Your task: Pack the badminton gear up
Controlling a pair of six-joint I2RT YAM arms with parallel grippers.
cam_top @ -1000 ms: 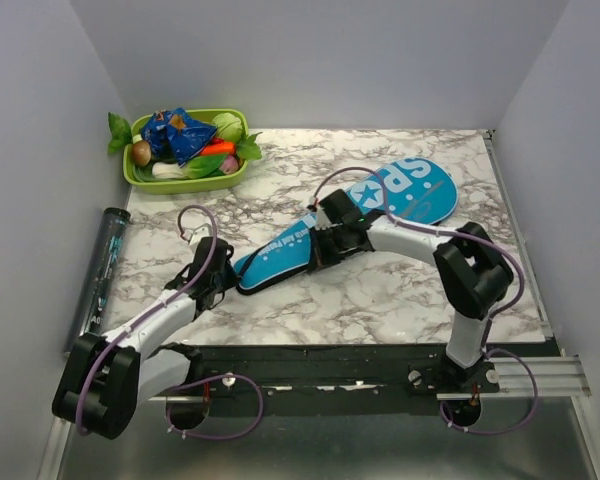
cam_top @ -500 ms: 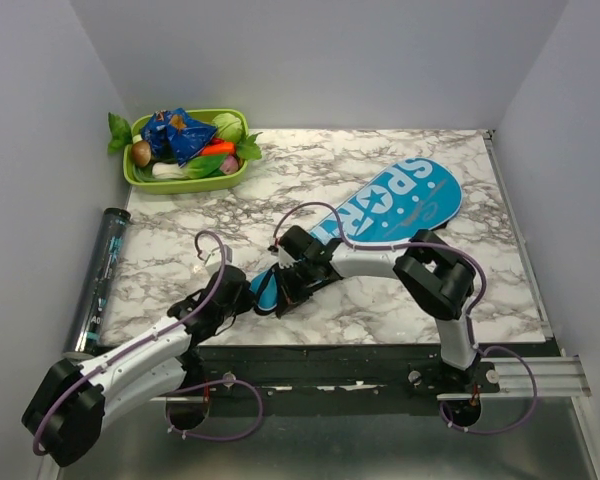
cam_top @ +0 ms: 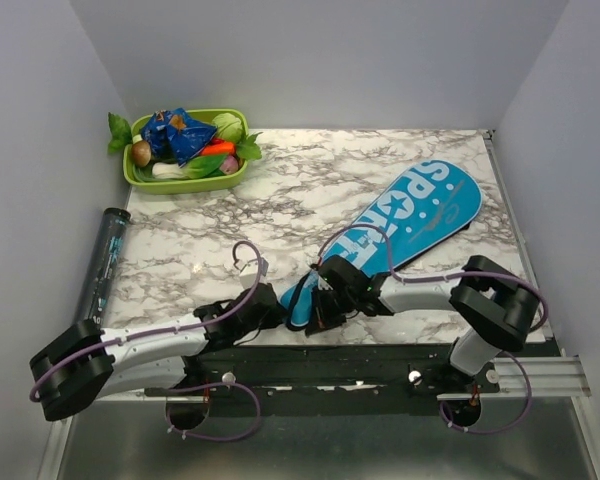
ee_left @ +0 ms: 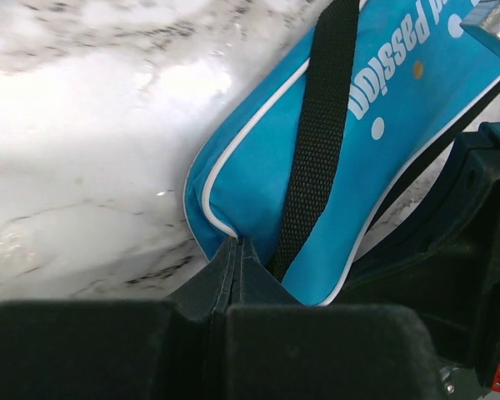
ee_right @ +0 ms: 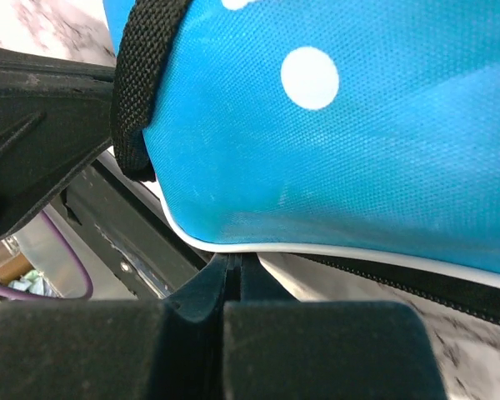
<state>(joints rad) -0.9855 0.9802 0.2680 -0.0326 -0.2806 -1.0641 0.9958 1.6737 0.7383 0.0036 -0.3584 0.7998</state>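
Note:
The blue racket-shaped cover [cam_top: 410, 215] lettered "SPORT" lies slanted, its wide head at the far right and its narrow handle end at the table's near edge. My left gripper [cam_top: 283, 308] is shut on the handle end's white-piped edge, as the left wrist view [ee_left: 237, 243] shows, beside the black strap [ee_left: 317, 125]. My right gripper [cam_top: 318, 308] is shut on the cover's piped edge from the other side [ee_right: 237, 257]. The dark clear tube [cam_top: 102, 262] lies along the left wall. No rackets or shuttlecocks show.
The green tray [cam_top: 180, 184] of toy vegetables stands at the far left. Both grippers sit close together right at the table's near edge, above the black base rail [cam_top: 360, 360]. Walls close in the left, far and right sides.
Both arms have moved toward the near edge, the left one also to the right. The cover has slid with them, so its head now sits farther right and its handle end reaches the near edge.

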